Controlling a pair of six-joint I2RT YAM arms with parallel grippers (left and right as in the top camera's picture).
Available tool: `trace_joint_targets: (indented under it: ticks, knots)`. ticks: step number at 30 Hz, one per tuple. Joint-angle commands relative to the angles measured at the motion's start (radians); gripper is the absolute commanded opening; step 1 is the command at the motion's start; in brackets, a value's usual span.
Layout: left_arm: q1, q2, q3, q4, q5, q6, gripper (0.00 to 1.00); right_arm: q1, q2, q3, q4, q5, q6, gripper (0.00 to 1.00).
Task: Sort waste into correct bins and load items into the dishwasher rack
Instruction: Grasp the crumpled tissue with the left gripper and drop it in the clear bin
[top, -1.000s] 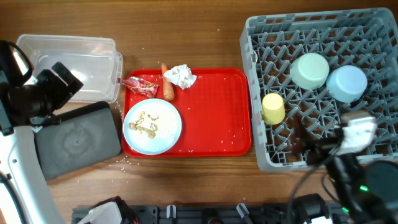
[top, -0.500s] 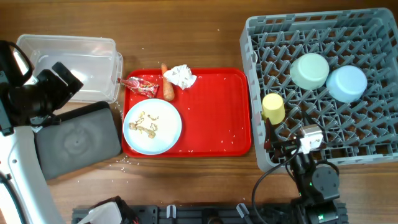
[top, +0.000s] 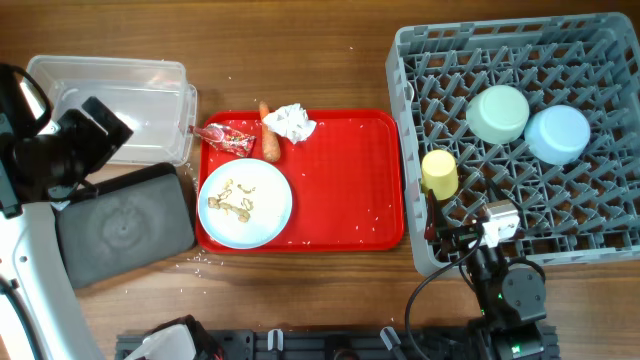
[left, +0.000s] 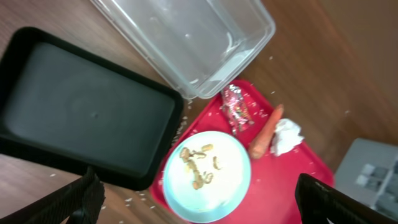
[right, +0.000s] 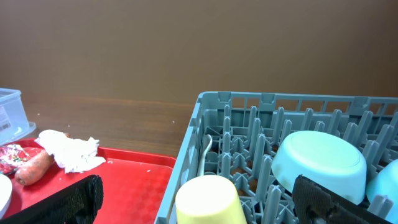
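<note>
While mint-green bowl (top: 498, 113), pale-blue bowl (top: 557, 134) and yellow cup (top: 439, 173) are sitting in the dishwasher rack (top: 404, 150), wrapper (top: 228, 138), carrot (top: 268, 141), tissue (top: 290, 122) and plate (top: 262, 205) are waiting on the red tray (top: 345, 180); left claw (left: 199, 202) and right claw (right: 196, 202) are gaping empty.

Table (top: 300, 60) (wooden): tub (top: 110, 64), black tray (top: 125, 225), red tray (top: 345, 180), rack (top: 398, 130)

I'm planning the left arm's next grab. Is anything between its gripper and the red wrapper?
Nothing visible. The wrapper lies uncovered in the red tray's corner by the clear tub, the carrot beside it; the left gripper is open.
</note>
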Motion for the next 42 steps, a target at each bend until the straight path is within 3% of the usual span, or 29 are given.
trace_joint_targets:
  ticks: [1, 3, 5, 6, 7, 11, 15, 20, 22, 23, 26, 28, 30, 36, 40, 42]
  knots:
    - [0.004, 0.000, 0.011, 0.043, 0.157, -0.132, 1.00, -0.003, -0.014, -0.001, 0.003, -0.019, -0.010, 1.00]
    - [-0.044, 0.023, 0.003, 0.131, 0.293, -0.143, 1.00, -0.003, -0.014, -0.001, 0.003, -0.019, -0.010, 1.00]
    - [-0.184, 0.075, -0.017, 0.164, 0.296, -0.078, 0.99, -0.003, -0.014, -0.001, 0.003, -0.019, -0.010, 1.00]
    - [-0.249, 0.102, -0.028, 0.179, 0.276, -0.040, 0.94, -0.003, -0.014, -0.001, 0.003, -0.019, -0.010, 1.00]
    - [-0.367, 0.166, -0.037, 0.199, 0.196, -0.007, 0.86, -0.003, -0.014, -0.001, 0.003, -0.019, -0.010, 1.00]
    - [-0.636, 0.372, -0.037, 0.269, -0.074, -0.008, 0.82, -0.003, -0.014, -0.001, 0.003, -0.019, -0.010, 1.00]
    - [-0.769, 0.579, -0.037, 0.397, -0.260, -0.066, 0.82, -0.003, -0.014, -0.001, 0.003, -0.019, -0.010, 1.00]
    - [-0.782, 0.762, -0.037, 0.551, -0.285, -0.099, 0.82, -0.003, -0.014, -0.001, 0.003, -0.019, -0.010, 1.00]
    - [-0.782, 0.811, -0.037, 0.611, -0.281, -0.098, 0.77, -0.003, -0.014, -0.001, 0.003, -0.019, -0.010, 1.00]
    - [-0.782, 0.820, -0.037, 0.631, -0.276, -0.098, 0.71, -0.002, -0.014, -0.001, 0.003, -0.019, -0.010, 1.00]
    - [-0.782, 0.825, -0.037, 0.656, -0.264, -0.098, 0.38, -0.002, -0.014, -0.001, 0.003, -0.019, -0.010, 1.00]
    - [-0.782, 0.825, -0.037, 0.657, -0.214, -0.095, 0.30, -0.002, -0.014, -0.001, 0.003, -0.019, -0.010, 1.00]
    - [-0.785, 0.825, -0.038, 0.634, -0.127, -0.096, 0.04, -0.002, -0.014, -0.001, 0.003, -0.019, -0.010, 1.00]
    - [-0.761, 0.676, -0.032, 0.541, -0.109, -0.103, 0.04, -0.002, -0.014, -0.001, 0.003, -0.019, -0.010, 1.00]
    - [-0.634, 0.488, -0.032, 0.472, -0.149, -0.103, 0.04, -0.003, -0.014, -0.001, 0.003, -0.019, -0.010, 1.00]
    - [-0.507, 0.425, -0.032, 0.456, -0.186, -0.102, 0.04, -0.003, -0.014, -0.001, 0.003, -0.019, -0.010, 1.00]
